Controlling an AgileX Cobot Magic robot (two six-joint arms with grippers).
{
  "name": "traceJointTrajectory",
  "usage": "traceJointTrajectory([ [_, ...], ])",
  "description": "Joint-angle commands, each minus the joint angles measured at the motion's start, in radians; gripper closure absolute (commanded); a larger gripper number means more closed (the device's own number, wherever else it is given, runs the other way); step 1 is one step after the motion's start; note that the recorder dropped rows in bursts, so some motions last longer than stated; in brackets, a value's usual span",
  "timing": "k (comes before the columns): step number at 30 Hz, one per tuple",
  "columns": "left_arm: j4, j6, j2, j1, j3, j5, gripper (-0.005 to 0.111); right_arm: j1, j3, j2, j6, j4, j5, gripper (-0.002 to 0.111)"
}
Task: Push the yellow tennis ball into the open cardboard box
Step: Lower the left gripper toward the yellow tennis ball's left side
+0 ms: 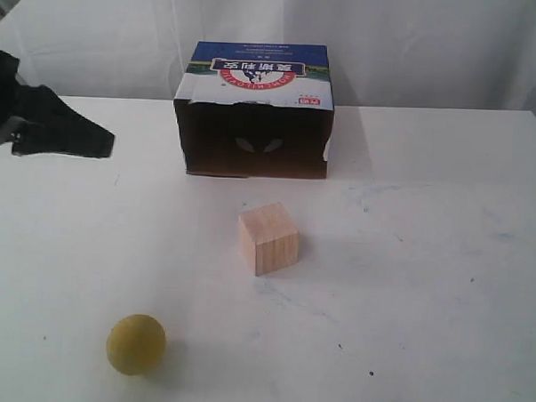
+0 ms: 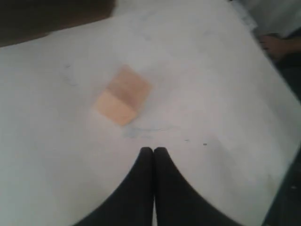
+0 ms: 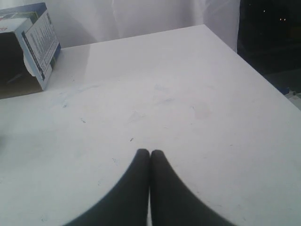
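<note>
The yellow tennis ball rests on the white table near its front left. The open cardboard box lies at the back middle, its dark opening facing the front and its blue printed panel on top; a corner of the box also shows in the right wrist view. My left gripper hangs at the far left, well behind the ball and left of the box. In its own view the left gripper is shut and empty. My right gripper is shut on nothing, over bare table, and does not appear in the exterior view.
A pale wooden cube stands mid-table between the ball and the box; the same cube appears ahead of the left fingertips. The table's right edge drops to a dark area. A white curtain hangs behind the box.
</note>
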State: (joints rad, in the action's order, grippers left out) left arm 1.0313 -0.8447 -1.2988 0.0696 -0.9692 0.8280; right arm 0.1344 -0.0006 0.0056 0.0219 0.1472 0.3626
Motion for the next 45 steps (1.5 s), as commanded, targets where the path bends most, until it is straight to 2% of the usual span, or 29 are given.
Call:
traceJointTrajectory([
  [1, 0.278, -0.400, 0.003, -0.003, 0.153, 0.086, 0.107, 0.005, 0.001, -0.006, 0.001, -0.002, -0.009, 0.108],
  [5, 0.314, -0.476, 0.003, -0.003, 0.310, 0.096, 0.107, 0.005, 0.001, -0.006, 0.001, -0.002, -0.009, 0.108],
  [6, 0.334, -0.494, 0.001, -0.003, 0.375, 0.062, 0.107, 0.005, 0.001, -0.006, 0.001, -0.002, -0.009, 0.108],
  [7, 0.380, -0.521, 0.001, -0.003, 0.421, 0.023, 0.107, 0.005, 0.001, -0.006, 0.001, -0.002, -0.009, 0.108],
  [8, 0.585, -0.623, -0.011, -0.003, 0.516, -0.032, 0.107, 0.005, 0.001, -0.006, 0.001, -0.002, -0.009, 0.108],
  [9, 0.713, -0.716, -0.023, -0.003, 0.571, -0.026, 0.107, 0.005, 0.001, -0.006, 0.001, -0.002, -0.009, 0.108],
  [11, 0.713, -0.879, -0.060, -0.003, 0.671, 0.091, 0.107, 0.005, 0.001, -0.006, 0.001, -0.002, -0.009, 0.108],
  [12, 0.713, -0.905, -0.068, -0.003, 0.711, 0.158, 0.107, 0.005, 0.001, -0.006, 0.001, -0.002, -0.009, 0.108],
  [13, 0.713, -0.921, -0.068, -0.003, 0.726, 0.147, 0.107, 0.005, 0.001, -0.006, 0.001, -0.002, -0.009, 0.108],
  [17, 0.713, -0.901, -0.063, -0.003, 0.744, -0.266, 0.107, 0.005, 0.001, -0.006, 0.001, -0.002, -0.009, 0.108],
  [18, 0.713, -0.882, -0.058, -0.003, 0.744, -0.322, 0.107, 0.005, 0.001, -0.006, 0.001, -0.002, -0.009, 0.108],
  [21, 0.713, -0.811, -0.031, -0.003, 0.728, -0.371, 0.107, 0.005, 0.001, -0.006, 0.001, -0.002, -0.009, 0.108],
  [24, 0.713, -0.726, 0.042, -0.003, 0.682, -0.509, 0.107, 0.005, 0.001, -0.006, 0.001, -0.002, -0.009, 0.108],
  [27, 0.573, -0.584, 0.115, -0.003, 0.635, -0.629, 0.107, 0.005, 0.001, -0.006, 0.001, -0.002, -0.009, 0.108],
  [30, 0.275, -0.301, 0.165, -0.003, 0.591, -0.651, 0.107, 0.005, 0.001, -0.006, 0.001, -0.002, -0.009, 0.108],
  [31, 0.027, -0.056, 0.171, -0.003, 0.570, -0.654, 0.107, 0.005, 0.001, -0.006, 0.001, -0.002, -0.009, 0.108],
  [32, -0.065, 0.044, 0.166, -0.003, 0.563, -0.666, 0.107, 0.005, 0.001, -0.006, 0.001, -0.002, -0.009, 0.108],
  [33, -0.247, 0.268, 0.144, -0.003, 0.547, -0.722, 0.107, 0.005, 0.001, -0.006, 0.001, -0.002, -0.009, 0.108],
  [35, -0.329, 0.430, 0.103, -0.003, 0.500, -0.774, 0.107, 0.005, 0.001, -0.006, 0.001, -0.002, -0.009, 0.108],
  [38, -0.327, 0.513, 0.053, -0.003, 0.399, -0.721, 0.107, 0.005, 0.001, -0.006, 0.025, -0.002, -0.009, 0.108],
  [40, -0.333, 0.508, 0.035, -0.003, 0.325, -0.612, 0.107, 0.005, 0.001, -0.006, 0.020, -0.002, -0.009, 0.108],
  [43, -0.330, 0.488, 0.047, -0.003, 0.297, -0.509, 0.107, 0.005, 0.001, -0.006, 0.020, -0.002, -0.009, 0.108],
  [45, -0.271, 0.284, 0.056, -0.020, 0.295, -0.334, 0.107, 0.005, 0.001, -0.006, 0.020, -0.002, -0.009, 0.108],
])
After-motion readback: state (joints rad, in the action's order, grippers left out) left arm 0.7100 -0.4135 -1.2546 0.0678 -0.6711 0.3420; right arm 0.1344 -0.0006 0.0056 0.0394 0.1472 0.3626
